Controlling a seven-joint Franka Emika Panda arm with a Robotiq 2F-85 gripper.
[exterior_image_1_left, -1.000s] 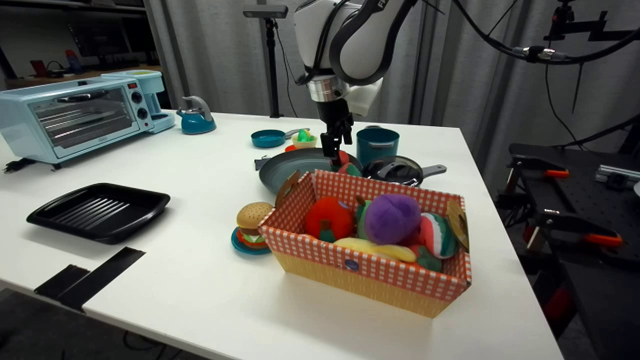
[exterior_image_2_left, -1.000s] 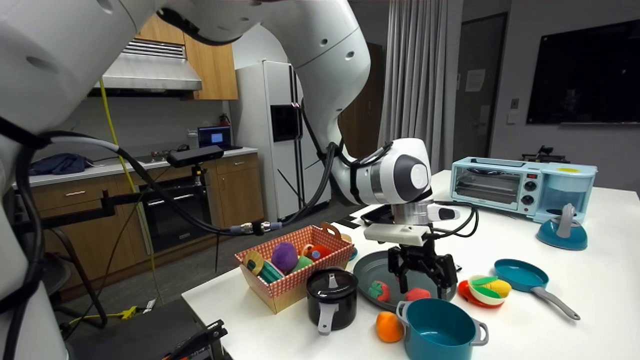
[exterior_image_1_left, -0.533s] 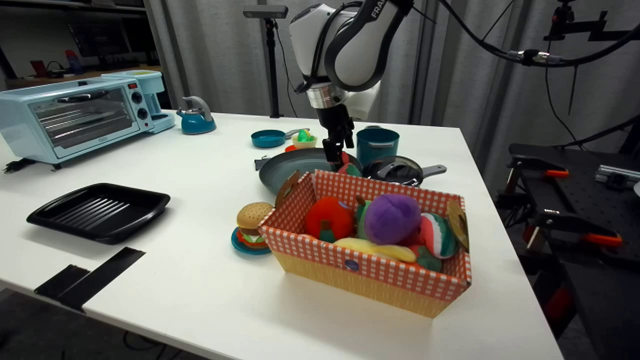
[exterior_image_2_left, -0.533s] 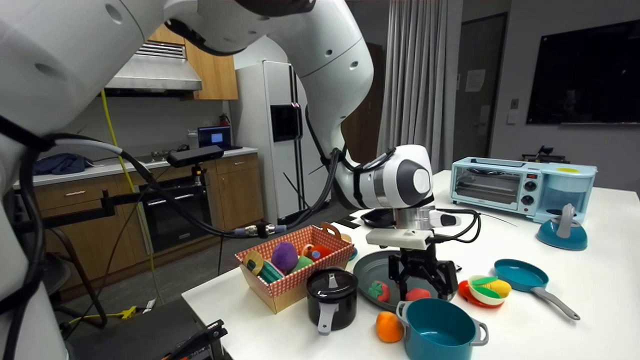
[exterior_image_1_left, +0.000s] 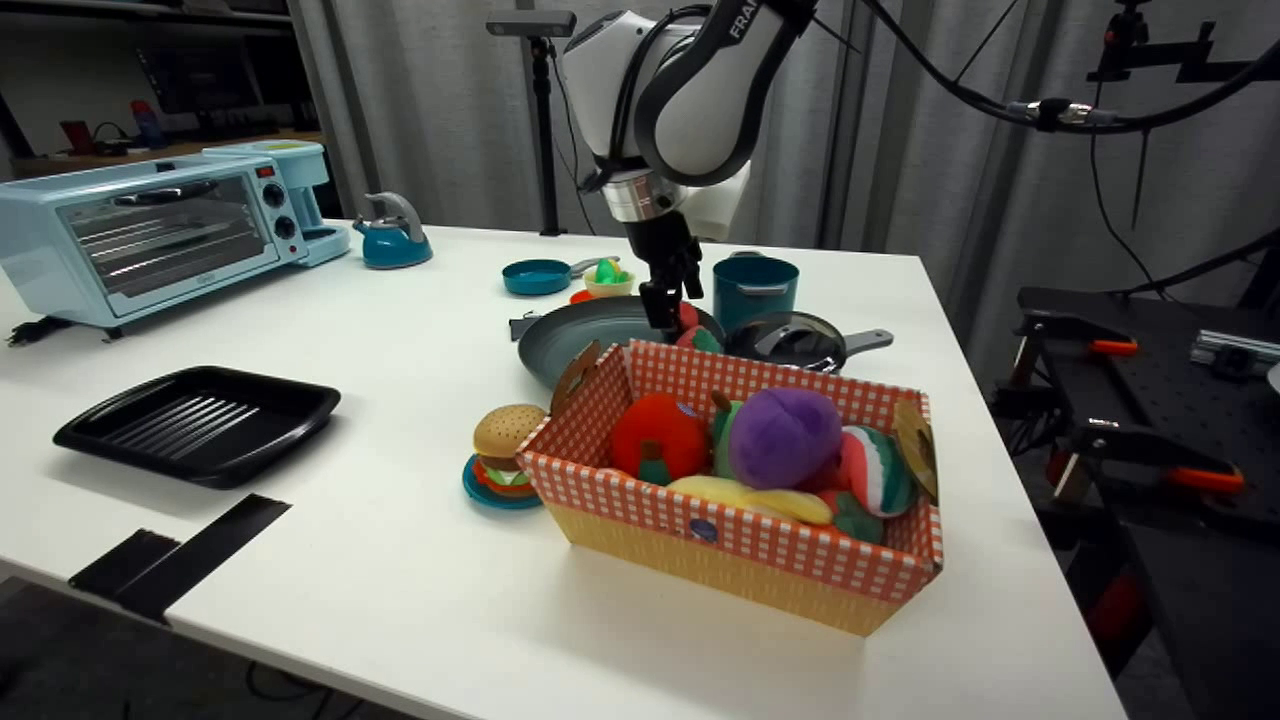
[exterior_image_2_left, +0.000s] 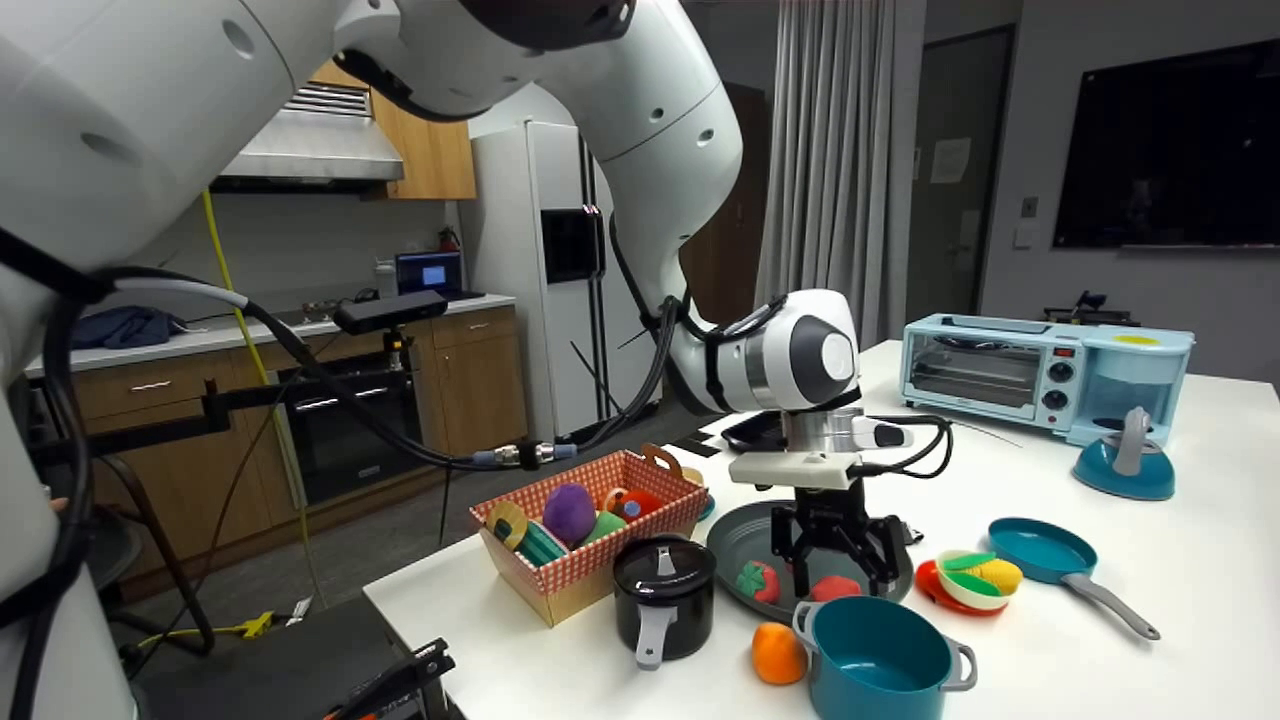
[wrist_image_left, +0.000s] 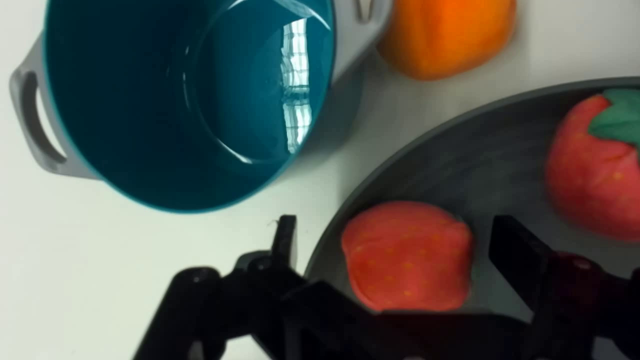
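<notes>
Wrist view: my black two-finger gripper (wrist_image_left: 395, 237) stands wide with nothing held, a rounded red toy strawberry (wrist_image_left: 407, 262) showing between its fingertips. That strawberry lies in a shallow dark-grey round pan (wrist_image_left: 465, 182), near the rim on the side facing a glossy teal pot with grey handles (wrist_image_left: 135, 115). For a clean grip I'd centre over it, since it appears nearer one finger, and keep the other off the rim before closing gently. Tip height is a few centimetres above the table. It looks plump, soft and matt, flecked with yellow.
</notes>
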